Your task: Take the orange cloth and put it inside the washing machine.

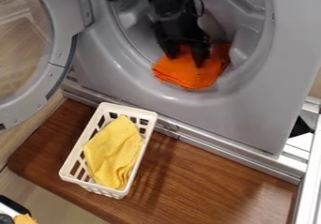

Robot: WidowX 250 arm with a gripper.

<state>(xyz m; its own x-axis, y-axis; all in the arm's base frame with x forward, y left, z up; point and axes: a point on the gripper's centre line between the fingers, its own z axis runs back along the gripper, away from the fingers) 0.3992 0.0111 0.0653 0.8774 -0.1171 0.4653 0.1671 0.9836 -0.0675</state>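
The black gripper (pixel 185 56) hangs from the top edge at the round opening of the grey washing machine (pixel 251 106). Its two fingertips are spread apart, over the upper part of the orange cloth (pixel 193 76). This cloth lies bunched at the lower lip of the opening, partly within the drum. Some orange fabric shows between the fingers, and the gripper covers part of the cloth. Whether the fingers pinch any fabric cannot be told.
The machine's round door (pixel 57 61) stands swung out at the left. Below the machine, a white plastic basket (pixel 140 171) holding a yellow cloth (pixel 114 150) rests on a brown wooden surface (pixel 207 185). Metal rails (pixel 216 148) run along the machine's base.
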